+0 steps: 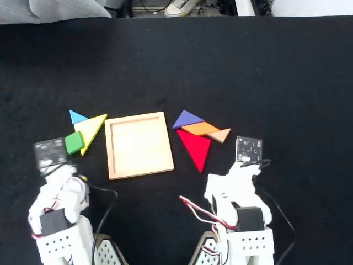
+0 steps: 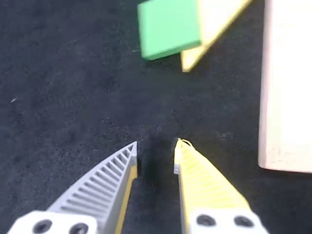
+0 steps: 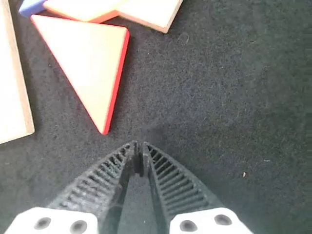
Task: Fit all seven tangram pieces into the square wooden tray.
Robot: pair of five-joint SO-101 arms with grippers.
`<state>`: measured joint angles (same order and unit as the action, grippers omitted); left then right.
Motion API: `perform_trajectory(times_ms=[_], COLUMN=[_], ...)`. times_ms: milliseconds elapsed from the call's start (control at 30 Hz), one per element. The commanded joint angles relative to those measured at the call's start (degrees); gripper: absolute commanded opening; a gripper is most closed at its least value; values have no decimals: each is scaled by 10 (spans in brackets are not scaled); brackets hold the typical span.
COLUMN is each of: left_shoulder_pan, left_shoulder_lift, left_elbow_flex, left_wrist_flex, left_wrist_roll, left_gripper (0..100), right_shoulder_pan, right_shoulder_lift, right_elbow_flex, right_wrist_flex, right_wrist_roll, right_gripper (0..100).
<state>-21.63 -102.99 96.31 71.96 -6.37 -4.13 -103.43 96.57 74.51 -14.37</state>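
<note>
The square wooden tray point(image 1: 138, 144) lies mid-table with nothing in it. Left of it sit a blue triangle point(image 1: 77, 116), a yellow triangle point(image 1: 91, 131) and a green square point(image 1: 74, 142). Right of it lie a purple triangle point(image 1: 187, 118), an orange parallelogram point(image 1: 201, 128), a tan triangle point(image 1: 220, 134) and a red triangle point(image 1: 196, 148). My left gripper point(image 2: 156, 143) hovers over bare cloth, slightly open and holding nothing, a short way short of the green square point(image 2: 168, 27). My right gripper point(image 3: 139, 146) is shut and empty, just off the red triangle's point(image 3: 85, 63) near tip.
Black cloth covers the table. The tray's edge point(image 2: 287, 87) runs beside the left gripper, and its corner point(image 3: 12, 97) lies beside the red triangle. Both arm bases stand at the near edge, with cables between them.
</note>
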Motion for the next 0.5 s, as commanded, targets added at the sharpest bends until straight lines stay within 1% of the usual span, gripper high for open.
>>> perform_trajectory(times_ms=[0,67,133,267,300,467], left_shoulder_pan=[74,73,76,76,73,76], left_shoulder_lift=[-4,-4,-4,-2,3,-13], left_elbow_flex=[-125,-110,-74,13,12,10], left_wrist_flex=[-29,-11,-15,-79,-91,-69], left_wrist_roll=[-1,-1,-2,-4,-4,-3], left_gripper=[131,131,133,134,134,134], right_shoulder_pan=[-87,-87,-87,-86,-86,-88], right_shoulder_lift=[-51,-51,-51,-51,-51,-51], right_elbow_flex=[0,0,0,0,0,0], right_wrist_flex=[-2,-2,3,4,4,4], right_wrist_roll=[-4,-4,-4,-4,-4,-6], right_gripper=[15,15,15,15,15,14])
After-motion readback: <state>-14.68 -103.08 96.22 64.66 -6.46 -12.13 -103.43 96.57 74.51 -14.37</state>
